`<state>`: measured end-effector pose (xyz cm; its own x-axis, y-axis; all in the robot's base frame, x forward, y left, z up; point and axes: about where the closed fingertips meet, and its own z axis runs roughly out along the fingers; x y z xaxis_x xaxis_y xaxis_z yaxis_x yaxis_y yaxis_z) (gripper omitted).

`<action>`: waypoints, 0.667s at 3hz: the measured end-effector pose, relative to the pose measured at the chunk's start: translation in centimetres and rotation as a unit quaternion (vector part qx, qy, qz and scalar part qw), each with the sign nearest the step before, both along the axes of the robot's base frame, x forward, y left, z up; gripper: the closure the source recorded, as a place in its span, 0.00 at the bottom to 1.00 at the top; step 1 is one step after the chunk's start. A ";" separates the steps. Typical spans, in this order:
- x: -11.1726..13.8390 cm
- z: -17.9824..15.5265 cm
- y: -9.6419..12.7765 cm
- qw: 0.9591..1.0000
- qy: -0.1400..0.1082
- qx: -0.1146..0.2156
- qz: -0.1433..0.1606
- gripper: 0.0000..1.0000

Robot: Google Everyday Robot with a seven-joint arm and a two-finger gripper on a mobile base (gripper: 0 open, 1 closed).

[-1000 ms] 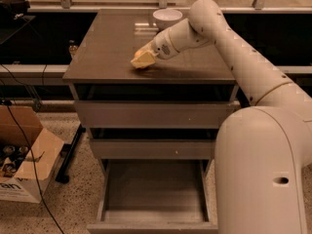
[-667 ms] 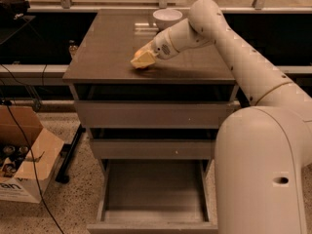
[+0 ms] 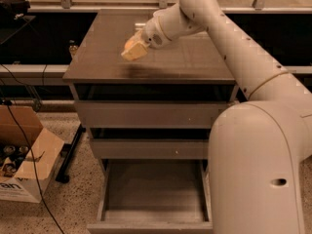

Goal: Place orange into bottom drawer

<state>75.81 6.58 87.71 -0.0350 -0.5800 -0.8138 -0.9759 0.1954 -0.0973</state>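
Gripper hovers over the cabinet top, clamped on the orange between its fingers.

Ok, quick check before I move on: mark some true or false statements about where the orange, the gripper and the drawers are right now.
1. The bottom drawer is pulled open. True.
2. The orange lies in the bottom drawer. False: it sits in the gripper, up at the level of the cabinet top.
3. The gripper hangs above the cabinet top, with its shadow on the surface below it. True.
4. The two upper drawers are pulled out as far as the bottom one. False: both are pushed in, and only the bottom one stands out.
5. A cardboard box sits on top of the cabinet. False: it stands on the floor beside it, at the picture's left.
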 end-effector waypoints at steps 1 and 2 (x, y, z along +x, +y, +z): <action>-2.2 4.9 1.8 0.997 -0.058 0.012 0.044 1.00; -2.3 5.1 2.0 0.997 -0.063 0.012 0.048 1.00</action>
<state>73.51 8.54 92.80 0.1226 -0.5564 -0.8218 -0.9705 0.1060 -0.2166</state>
